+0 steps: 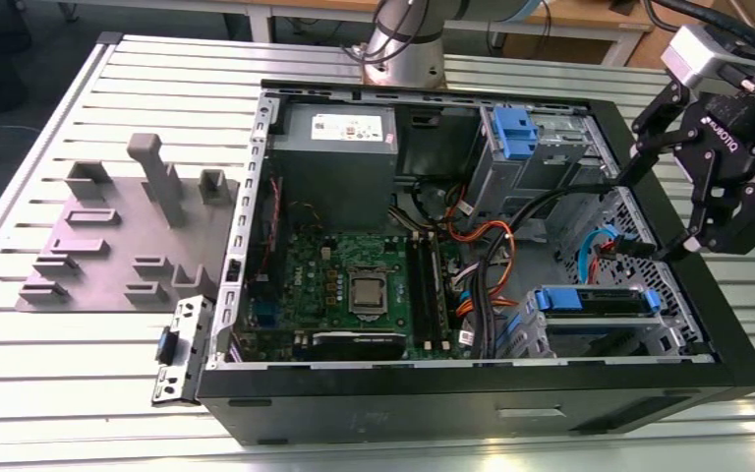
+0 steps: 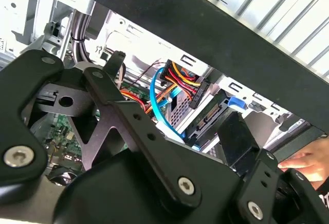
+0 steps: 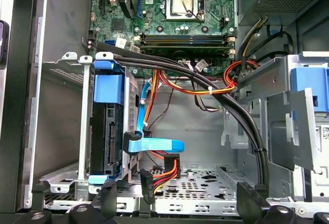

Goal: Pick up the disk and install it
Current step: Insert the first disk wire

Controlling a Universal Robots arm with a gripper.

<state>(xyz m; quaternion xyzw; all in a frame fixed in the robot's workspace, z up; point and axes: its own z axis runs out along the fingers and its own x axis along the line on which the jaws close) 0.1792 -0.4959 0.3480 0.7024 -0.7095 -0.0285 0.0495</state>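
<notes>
Metal, plastic and matt black

The disk (image 3: 108,131) wears a glossy blue plastic bracket; the computer case (image 1: 483,398) is matt black, the table (image 1: 36,393) ribbed bare metal.

Open computer case (image 1: 483,383) on slatted table (image 1: 36,374), grey fixture (image 1: 115,246) beside.

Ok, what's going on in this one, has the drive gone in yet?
A robot arm's claw hangs over the exterior view's right edge of an open computer case. It isn't touching the disk. The disk, in its blue bracket, sits in the metal drive cage inside the case, as the first wrist view also shows. A blue cable and an orange-and-red cable bundle lie beside it. A person's hand shows past the case.
</notes>
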